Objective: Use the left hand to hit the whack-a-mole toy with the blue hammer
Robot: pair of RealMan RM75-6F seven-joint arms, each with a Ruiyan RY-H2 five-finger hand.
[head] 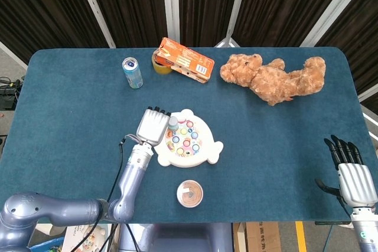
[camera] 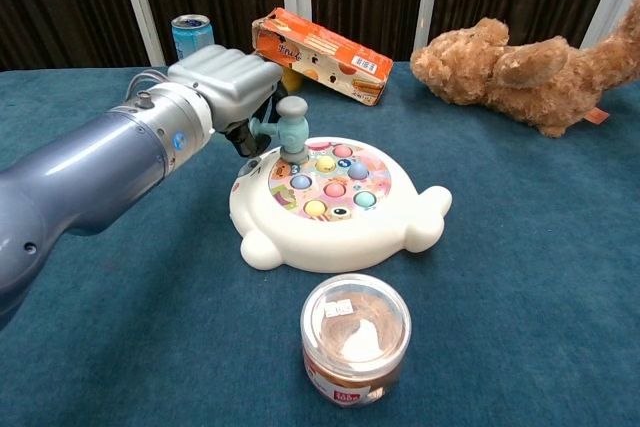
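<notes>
The left hand (camera: 225,82) has its fingers wrapped around the short handle of the blue hammer (camera: 290,129), which juts out sideways from the fist so that the head stands upright over the whack-a-mole toy (camera: 335,207). That sideways hold makes sense for the job: a small tip of the wrist is enough to drive the head down onto a peg. In the chest view the lower face of the head sits on or just above the rear-left pegs of the toy's coloured field; whether it truly touches cannot be told. The toy lies flat in the middle of the blue table (head: 71,122), within easy reach of the left arm. A jar with a clear lid (camera: 355,339) stands just in front of it, and a soda can (head: 132,72), an orange carton (head: 185,59) and a plush bear (head: 273,79) are ranged along the far side, well away from the swing. The right hand (head: 355,176) waits idle at the table's near right corner, fingers straight and holding nothing.
</notes>
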